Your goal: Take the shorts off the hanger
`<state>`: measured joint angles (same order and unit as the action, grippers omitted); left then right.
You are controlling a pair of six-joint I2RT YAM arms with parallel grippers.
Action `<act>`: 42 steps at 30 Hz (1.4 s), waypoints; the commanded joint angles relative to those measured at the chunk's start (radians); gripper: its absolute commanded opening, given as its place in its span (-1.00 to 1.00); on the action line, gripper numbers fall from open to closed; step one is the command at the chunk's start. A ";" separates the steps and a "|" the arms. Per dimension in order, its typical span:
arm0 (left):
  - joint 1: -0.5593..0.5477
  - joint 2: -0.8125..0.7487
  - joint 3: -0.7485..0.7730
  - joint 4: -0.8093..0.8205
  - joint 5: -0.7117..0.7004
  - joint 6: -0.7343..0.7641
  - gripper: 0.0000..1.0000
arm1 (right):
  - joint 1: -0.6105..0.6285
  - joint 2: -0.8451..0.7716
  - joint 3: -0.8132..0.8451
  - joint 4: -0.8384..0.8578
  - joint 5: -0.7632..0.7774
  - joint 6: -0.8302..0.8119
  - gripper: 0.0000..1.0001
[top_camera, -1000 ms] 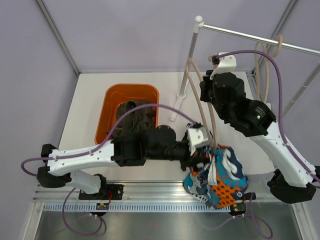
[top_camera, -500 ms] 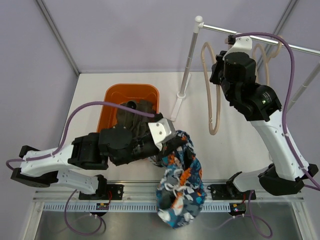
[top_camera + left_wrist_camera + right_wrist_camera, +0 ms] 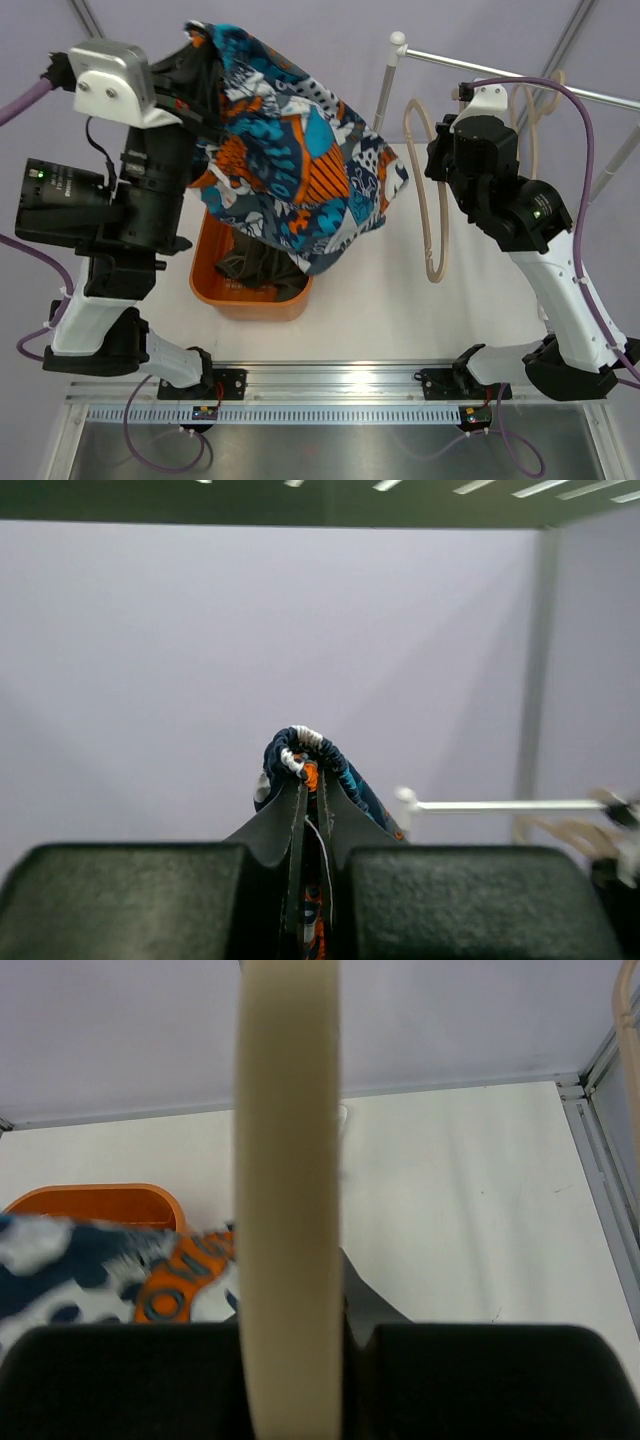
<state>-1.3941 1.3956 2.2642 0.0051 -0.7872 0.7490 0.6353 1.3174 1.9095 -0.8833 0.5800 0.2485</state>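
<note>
My left gripper is raised high and shut on the waistband of the printed shorts, which hang over the orange bin. In the left wrist view the bunched waistband sticks out between the closed fingers. The dark olive shorts lie in the bin. My right gripper is shut on the beige hanger, which hangs bare near the rack. The hanger fills the middle of the right wrist view.
A white garment rack with a metal rail stands at the back right. More beige hangers hang on the rail. Purple walls enclose the white table.
My left gripper has lifted the printed shorts from low at the table's front to high above the bin at the left. The right arm holds the hanger near the rack, at about the same height.
</note>
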 commanded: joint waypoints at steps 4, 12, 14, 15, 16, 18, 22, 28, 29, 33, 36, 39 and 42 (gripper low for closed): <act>0.211 -0.058 -0.107 0.136 -0.031 0.017 -1.00 | -0.005 -0.050 -0.036 0.027 -0.017 -0.011 -1.00; 0.339 -0.173 -0.356 0.067 0.017 -0.171 -1.00 | -0.005 -0.081 -0.047 0.010 -0.028 -0.008 -1.00; 0.363 -0.179 -0.391 0.061 0.014 -0.203 -1.00 | -0.005 -0.096 -0.069 0.012 -0.028 0.000 -1.00; 0.375 -0.181 -0.435 0.047 0.016 -0.223 -1.00 | -0.005 -0.105 -0.075 0.014 -0.026 0.001 -1.00; 0.386 -0.188 -0.462 0.039 0.026 -0.270 -1.00 | -0.005 -0.110 -0.081 0.012 -0.026 0.003 -1.00; 0.431 -0.194 -0.553 0.009 0.035 -0.327 -1.00 | -0.005 -0.119 -0.095 0.004 -0.023 0.008 -1.00; 0.562 -0.181 -0.687 -0.129 0.036 -0.620 -1.00 | -0.003 -0.141 -0.124 0.003 -0.023 0.018 -1.00; 0.897 -0.102 -0.898 -0.390 0.295 -1.225 -1.00 | -0.005 -0.170 -0.151 0.006 -0.022 0.028 -1.00; 0.947 -0.093 -1.017 -0.375 0.328 -1.269 -1.00 | -0.005 -0.175 -0.156 0.007 -0.022 0.028 -1.00; 1.015 0.035 -1.213 -0.275 0.503 -1.454 -1.00 | -0.005 -0.191 -0.178 0.010 -0.020 0.034 -1.00; 1.024 0.188 -1.269 -0.243 0.600 -1.540 -1.00 | -0.005 -0.196 -0.187 0.010 -0.022 0.040 -1.00; 1.031 0.249 -1.322 -0.189 0.671 -1.606 -1.00 | -0.005 -0.213 -0.204 0.007 -0.022 0.044 -1.00; 1.031 0.208 -1.351 -0.186 0.620 -1.611 -0.85 | -0.005 -0.228 -0.214 0.001 -0.006 0.040 -1.00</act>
<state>-0.3561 1.6268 0.9539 -0.2180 -0.2443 -0.7544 0.6353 1.1206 1.7000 -0.8993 0.5587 0.2790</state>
